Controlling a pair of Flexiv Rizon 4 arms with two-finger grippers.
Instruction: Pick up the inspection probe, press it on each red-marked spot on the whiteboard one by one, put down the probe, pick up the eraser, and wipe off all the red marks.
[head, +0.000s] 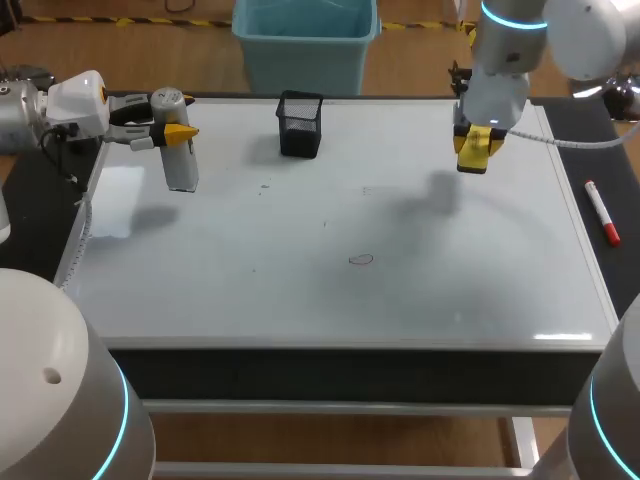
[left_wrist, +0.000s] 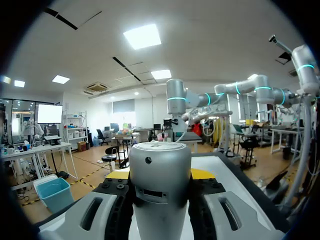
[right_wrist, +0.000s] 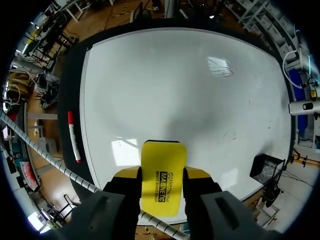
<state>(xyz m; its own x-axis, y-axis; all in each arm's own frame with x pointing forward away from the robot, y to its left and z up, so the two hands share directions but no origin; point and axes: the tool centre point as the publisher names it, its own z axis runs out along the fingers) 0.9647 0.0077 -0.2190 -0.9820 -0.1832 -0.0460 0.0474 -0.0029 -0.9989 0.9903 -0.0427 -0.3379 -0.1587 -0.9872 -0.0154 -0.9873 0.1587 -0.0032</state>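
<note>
The inspection probe (head: 181, 166), a grey cylinder, stands upright in the left gripper (head: 176, 126) over the far left part of the whiteboard (head: 300, 290). Its shadow falls on the board apart from it. In the left wrist view the probe (left_wrist: 160, 185) fills the space between the 2 fingers, which press on it from both sides, so the left gripper (left_wrist: 160, 174) is clamped on it.

The yellow eraser (head: 472, 156) hangs in the right gripper (head: 480, 136) above the far right part of the board, with its shadow on the surface beside it. The right wrist view shows the eraser (right_wrist: 163, 177) pinched flat between the 2 yellow-tipped fingers of the right gripper (right_wrist: 162, 173), with the whiteboard (right_wrist: 180, 80) spread out ahead of it.

1 small red loop mark (head: 360, 260) sits on the board a little right of the middle, nearer than both grippers and well apart from each. The same mark (right_wrist: 230, 136) shows faintly in the right wrist view. A few tiny specks lie farther up the board, too small to tell their colour.

A black mesh holder (head: 300, 124) stands on the board's far edge between the 2 grippers, nearer the left one. A red marker (head: 602, 212) lies on the dark table just beside the board's right edge.
</note>
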